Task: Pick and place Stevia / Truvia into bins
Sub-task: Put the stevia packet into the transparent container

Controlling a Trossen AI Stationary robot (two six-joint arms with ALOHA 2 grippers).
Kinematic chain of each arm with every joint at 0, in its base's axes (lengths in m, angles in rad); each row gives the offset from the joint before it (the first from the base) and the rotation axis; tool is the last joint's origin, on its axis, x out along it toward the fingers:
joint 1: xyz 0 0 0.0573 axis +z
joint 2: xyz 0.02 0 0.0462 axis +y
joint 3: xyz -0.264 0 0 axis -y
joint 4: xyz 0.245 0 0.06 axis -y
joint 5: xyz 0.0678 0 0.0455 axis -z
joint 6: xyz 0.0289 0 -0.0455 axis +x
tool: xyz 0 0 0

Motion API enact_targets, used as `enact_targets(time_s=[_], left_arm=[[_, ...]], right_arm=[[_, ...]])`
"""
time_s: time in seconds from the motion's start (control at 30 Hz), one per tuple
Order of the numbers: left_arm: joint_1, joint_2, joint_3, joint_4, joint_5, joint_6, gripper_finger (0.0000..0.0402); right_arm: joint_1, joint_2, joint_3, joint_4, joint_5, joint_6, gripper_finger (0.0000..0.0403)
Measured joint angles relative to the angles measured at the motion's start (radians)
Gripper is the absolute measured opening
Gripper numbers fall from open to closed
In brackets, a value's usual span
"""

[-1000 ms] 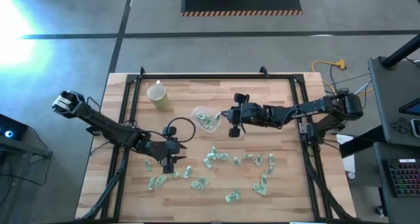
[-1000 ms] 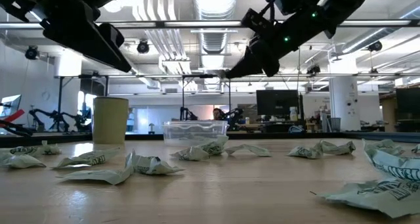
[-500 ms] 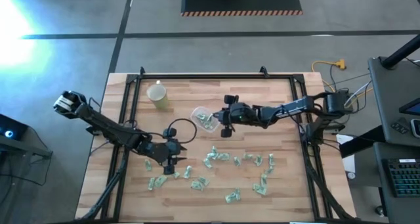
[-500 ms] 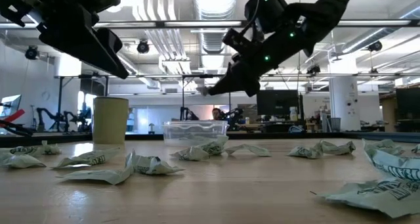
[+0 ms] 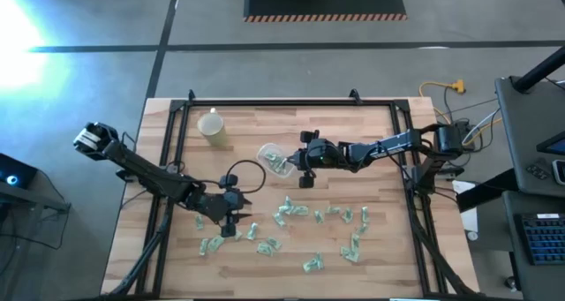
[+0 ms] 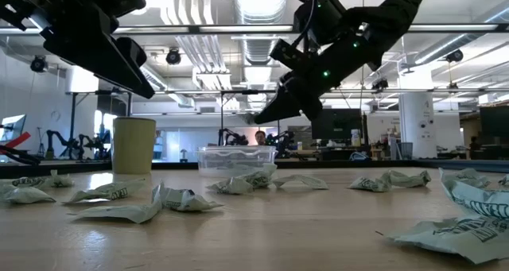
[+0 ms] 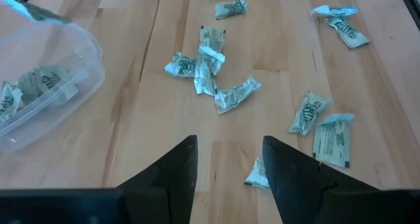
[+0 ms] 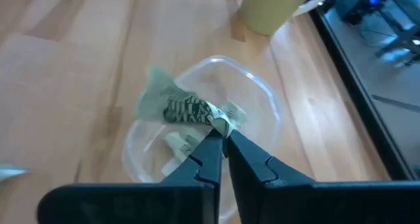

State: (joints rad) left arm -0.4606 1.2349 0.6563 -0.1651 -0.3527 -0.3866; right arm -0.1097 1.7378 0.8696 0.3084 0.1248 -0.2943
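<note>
One light, limp sachet pinched by its corner between right fingers, above tub; left fingers parted, empty.

The sachets carry dark green print

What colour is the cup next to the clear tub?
Pale yellow cup, plain with no pattern; the high view shows it best.

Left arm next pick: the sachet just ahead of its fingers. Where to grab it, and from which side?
Judging from the left wrist view, come straight down with the left gripper and pinch the sachet across its narrow width at mid-body. It lies flat on the table, apart from its neighbours, so nothing blocks the fingers.
</note>
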Motion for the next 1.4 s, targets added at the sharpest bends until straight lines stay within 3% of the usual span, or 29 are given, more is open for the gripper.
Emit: enact_targets(time_s=[0.3,0.5,0.67,0.8,1.0,1.4], left_arm=[[0.0,0.02,0.0,0.0,0.0,0.0,0.0155],[0.0,0.031,-0.01,0.0,0.014,0.0,0.0155],[0.0,0.095,-0.023,0.017,0.046,0.001,0.0155],[-0.002,0.189,-0.018,0.054,0.087,0.025,0.0155],[-0.002,0.27,0.016,0.112,0.137,0.114,0.0155],[0.001,0.281,0.005,0.212,0.216,0.097,0.0155]], right_arm=[[-0.003,-0.003,0.0,0.008,0.016,-0.006,0.0103],[0.009,-0.062,0.005,-0.057,0.031,-0.023,0.0129],[0.034,-0.136,0.003,-0.236,0.019,-0.002,0.0131],[0.047,-0.173,-0.005,-0.314,-0.051,0.039,0.0123],[0.073,-0.179,-0.008,-0.313,-0.107,0.059,0.0113],[0.08,-0.178,-0.008,-0.335,-0.107,0.05,0.0097]])
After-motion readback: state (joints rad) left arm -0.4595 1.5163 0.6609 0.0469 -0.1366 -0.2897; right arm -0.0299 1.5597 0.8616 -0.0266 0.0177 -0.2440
